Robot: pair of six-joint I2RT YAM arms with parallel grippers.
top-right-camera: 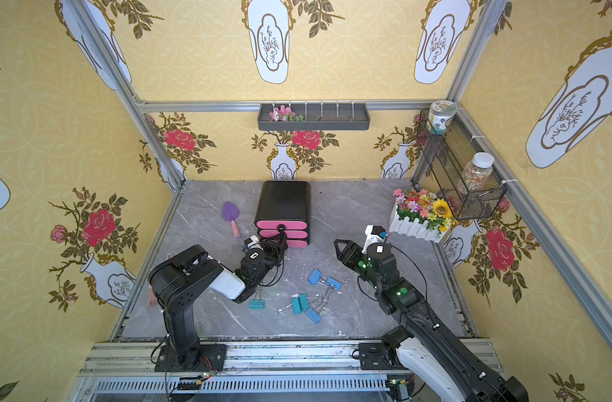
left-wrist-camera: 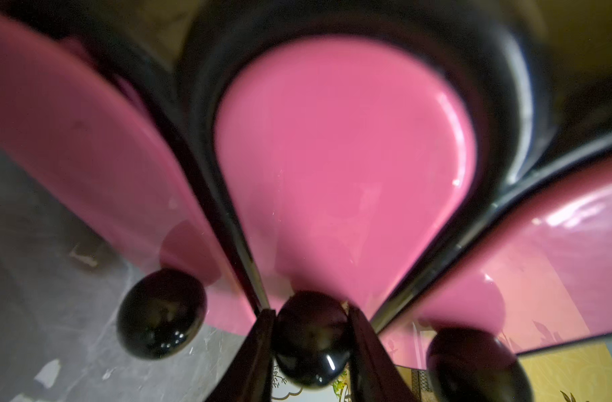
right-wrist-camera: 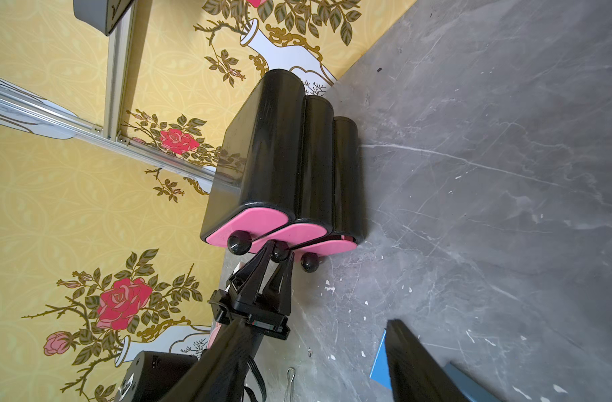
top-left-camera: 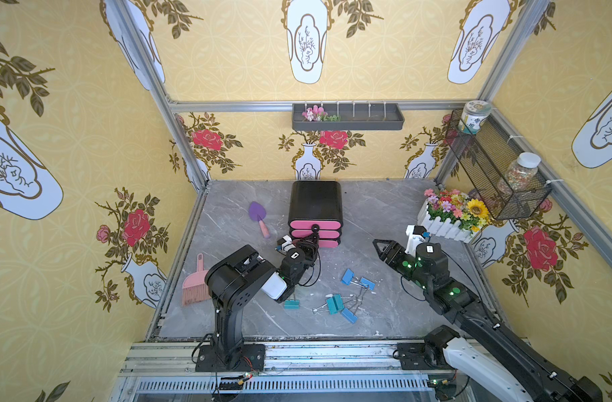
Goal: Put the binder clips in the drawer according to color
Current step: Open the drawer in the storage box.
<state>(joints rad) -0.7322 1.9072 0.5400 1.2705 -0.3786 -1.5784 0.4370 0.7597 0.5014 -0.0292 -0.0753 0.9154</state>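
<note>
The drawer (top-left-camera: 315, 202) (top-right-camera: 283, 202) (right-wrist-camera: 280, 156) is a black cabinet with three pink fronts, standing at the back middle of the table. My left gripper (top-left-camera: 314, 237) (top-right-camera: 282, 239) (left-wrist-camera: 310, 309) (right-wrist-camera: 280, 249) is shut on the middle drawer's black knob (left-wrist-camera: 311, 344), one finger pressed against each side. Blue binder clips (top-left-camera: 347, 276) (top-left-camera: 349, 315) and teal binder clips (top-left-camera: 334, 303) (top-left-camera: 291, 304) lie loose near the table's front. Off to the drawer's right, my right gripper (top-left-camera: 377, 249) (top-right-camera: 337, 247) (right-wrist-camera: 320, 323) hangs open above the table with nothing in it.
A purple trowel (top-left-camera: 257, 215) lies left of the drawer and a pink brush (top-left-camera: 195, 285) by the left edge. The white picket flower box (top-left-camera: 451, 215) stands at the back right under a black mesh basket (top-left-camera: 496, 167). A grey shelf (top-left-camera: 348, 116) hangs on the back wall.
</note>
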